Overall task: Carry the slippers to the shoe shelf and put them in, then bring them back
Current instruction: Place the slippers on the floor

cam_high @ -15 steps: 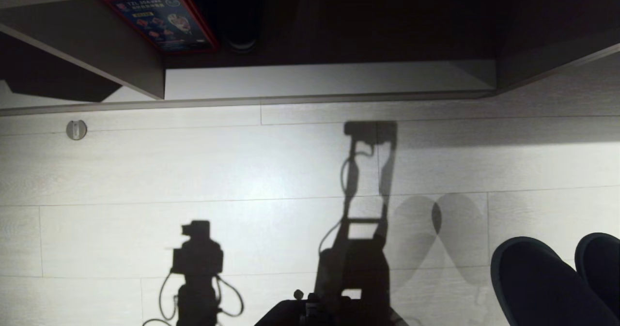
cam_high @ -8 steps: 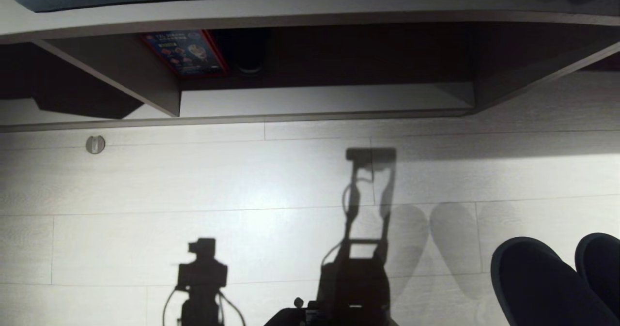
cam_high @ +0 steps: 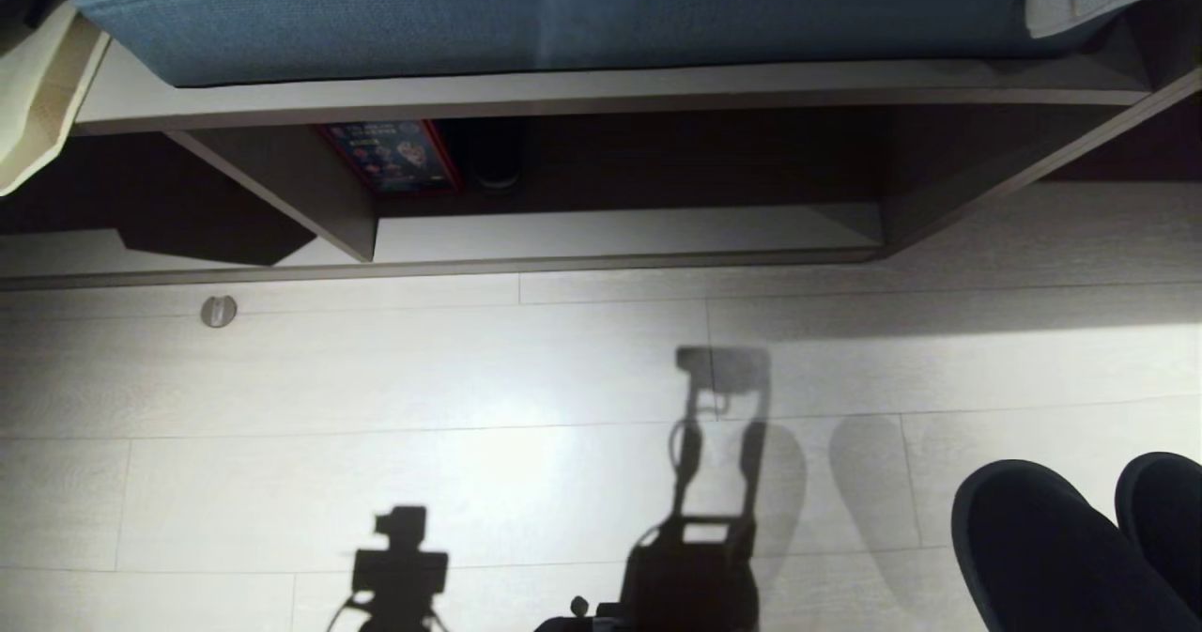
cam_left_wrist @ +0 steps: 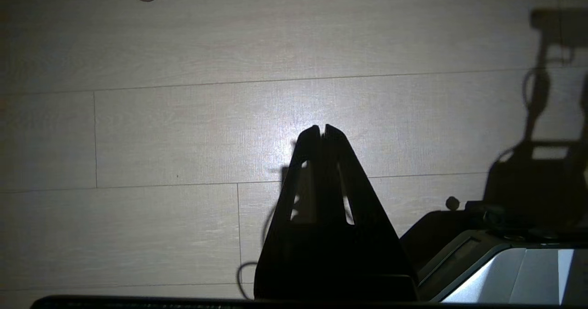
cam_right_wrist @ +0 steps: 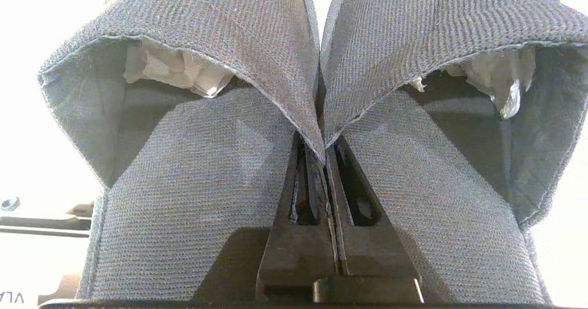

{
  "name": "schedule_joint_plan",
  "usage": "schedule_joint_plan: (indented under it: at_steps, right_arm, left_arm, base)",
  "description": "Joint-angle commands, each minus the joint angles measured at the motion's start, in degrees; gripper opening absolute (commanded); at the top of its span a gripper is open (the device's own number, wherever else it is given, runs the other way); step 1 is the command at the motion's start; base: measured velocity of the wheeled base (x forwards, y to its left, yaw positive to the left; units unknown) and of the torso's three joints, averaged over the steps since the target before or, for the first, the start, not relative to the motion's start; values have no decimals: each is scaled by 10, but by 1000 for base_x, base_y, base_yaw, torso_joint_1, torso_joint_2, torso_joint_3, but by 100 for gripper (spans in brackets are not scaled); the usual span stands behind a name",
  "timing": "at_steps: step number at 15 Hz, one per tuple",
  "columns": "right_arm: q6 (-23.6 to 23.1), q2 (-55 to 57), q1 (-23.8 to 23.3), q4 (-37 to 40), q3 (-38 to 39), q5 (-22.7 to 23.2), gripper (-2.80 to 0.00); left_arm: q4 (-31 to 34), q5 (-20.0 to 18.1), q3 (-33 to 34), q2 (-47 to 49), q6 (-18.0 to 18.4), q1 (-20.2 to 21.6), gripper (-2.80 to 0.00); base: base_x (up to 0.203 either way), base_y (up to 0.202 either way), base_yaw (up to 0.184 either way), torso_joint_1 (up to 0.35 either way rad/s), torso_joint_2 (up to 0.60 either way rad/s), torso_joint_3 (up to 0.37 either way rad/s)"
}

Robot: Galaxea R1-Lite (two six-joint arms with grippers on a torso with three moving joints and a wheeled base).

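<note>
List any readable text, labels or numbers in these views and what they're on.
"VL": partial letters, upside down and cut off at the picture's edge, on a pale part in the right wrist view; the rest is out of frame.
Red-bordered printed box or poster inside the shoe shelf: has lettering and small pictures, too small and blurred to read.
Slippers: no label visible.
Nothing else legible.

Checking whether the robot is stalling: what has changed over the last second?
Only the robot's body moved: the shoe shelf and floor slid down the head view, revealing a blue cushion above. The right end effector stays clamped on the slippers; the left end effector stays shut, empty.
</note>
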State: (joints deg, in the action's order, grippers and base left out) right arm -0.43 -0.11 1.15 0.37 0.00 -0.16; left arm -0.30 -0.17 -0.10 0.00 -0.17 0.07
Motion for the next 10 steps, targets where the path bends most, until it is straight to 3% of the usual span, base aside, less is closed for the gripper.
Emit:
schedule_joint_plan:
  at_steps: [1,10]
  right_arm:
    - [0,1,0,0,0,0,-280]
    - [0,1,0,0,0,0,-280]
  left_arm:
    - [-1,0,0,1,0,0,-280]
    - [-1,0,0,0,-3,0,-280]
  base:
    - [0,0,0,5,0,205]
    - [0,0,0,3,4,200]
